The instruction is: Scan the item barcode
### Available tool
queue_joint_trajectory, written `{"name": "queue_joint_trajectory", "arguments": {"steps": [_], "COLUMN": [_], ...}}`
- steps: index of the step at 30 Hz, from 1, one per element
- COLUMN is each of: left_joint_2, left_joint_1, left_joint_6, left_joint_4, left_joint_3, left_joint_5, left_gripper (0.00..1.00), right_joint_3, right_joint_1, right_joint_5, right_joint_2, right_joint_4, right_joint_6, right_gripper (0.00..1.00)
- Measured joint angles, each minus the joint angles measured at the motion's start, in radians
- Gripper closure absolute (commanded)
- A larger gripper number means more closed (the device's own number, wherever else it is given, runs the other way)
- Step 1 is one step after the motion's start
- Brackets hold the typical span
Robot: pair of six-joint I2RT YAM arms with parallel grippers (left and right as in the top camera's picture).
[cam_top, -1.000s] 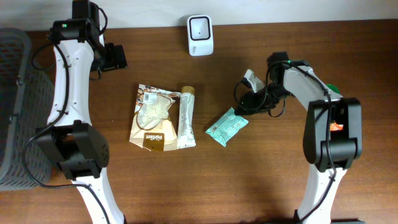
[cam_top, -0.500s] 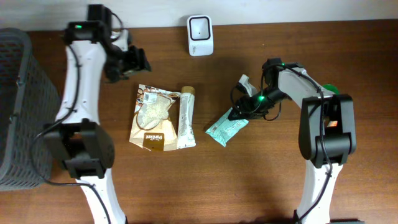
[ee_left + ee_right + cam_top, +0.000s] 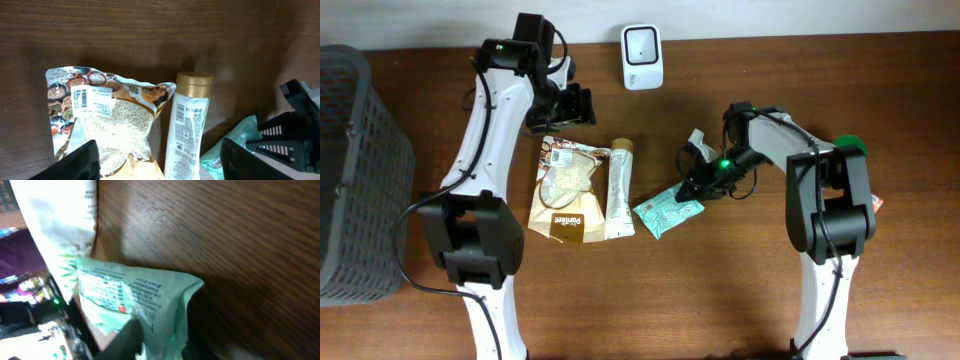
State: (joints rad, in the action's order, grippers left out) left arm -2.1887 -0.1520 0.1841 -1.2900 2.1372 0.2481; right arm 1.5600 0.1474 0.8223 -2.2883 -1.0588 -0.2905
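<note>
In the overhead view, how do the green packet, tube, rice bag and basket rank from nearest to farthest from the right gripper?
1. green packet, at the right gripper
2. tube, left of the packet
3. rice bag, beyond the tube
4. basket, far left edge

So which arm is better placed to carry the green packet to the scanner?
Right. The right end effector is closed on a corner of the green packet. The left end effector hovers open over the rice bag, holding nothing.
</note>
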Motion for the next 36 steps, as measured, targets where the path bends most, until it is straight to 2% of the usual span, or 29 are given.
{"name": "queue_joint_trajectory", "arguments": {"steps": [1, 2, 6, 15, 22, 23, 24, 26, 27, 36], "left_joint_2": [0.000, 0.000, 0.000, 0.000, 0.000, 0.000, 0.000, 0.000, 0.000, -0.007], "left_joint_1": [0.000, 0.000, 0.000, 0.011, 0.007, 0.000, -0.010, -0.040, -0.057, -0.226], "left_joint_6": [0.000, -0.002, 0.000, 0.000, 0.019, 0.025, 0.035, 0.063, 0.077, 0.168], "left_joint_4": [0.000, 0.000, 0.009, 0.023, 0.047, 0.058, 0.066, 0.109, 0.134, 0.572], "left_joint_3": [0.000, 0.000, 0.000, 0.000, 0.000, -0.005, -0.009, -0.036, -0.052, -0.325], "left_joint_5": [-0.002, -0.003, -0.002, -0.003, -0.002, -0.002, -0.001, 0.002, 0.010, 0.211], "left_gripper": [0.06, 0.00, 0.01, 0.01, 0.02, 0.09, 0.44, 0.90, 1.00, 1.00], "right_joint_3": [0.000, 0.000, 0.001, 0.061, 0.078, 0.078, 0.079, 0.079, 0.079, 0.082], "right_joint_1": [0.000, 0.000, -0.001, -0.048, -0.205, -0.212, -0.217, -0.211, -0.205, -0.130], "right_joint_5": [0.003, 0.007, 0.015, 0.087, 0.103, 0.103, 0.102, 0.088, 0.077, 0.010], "right_joint_2": [-0.002, -0.002, -0.002, -0.021, -0.021, -0.021, -0.021, -0.021, -0.021, -0.016], "right_joint_4": [0.001, 0.002, 0.008, 0.019, 0.128, 0.141, 0.154, 0.156, 0.156, 0.158], "right_joint_6": [-0.003, -0.001, -0.002, 0.011, 0.180, 0.204, 0.235, 0.282, 0.299, 0.372], "right_gripper": [0.84, 0.87, 0.96, 0.96, 0.95, 0.95, 0.96, 0.96, 0.96, 0.96]}}
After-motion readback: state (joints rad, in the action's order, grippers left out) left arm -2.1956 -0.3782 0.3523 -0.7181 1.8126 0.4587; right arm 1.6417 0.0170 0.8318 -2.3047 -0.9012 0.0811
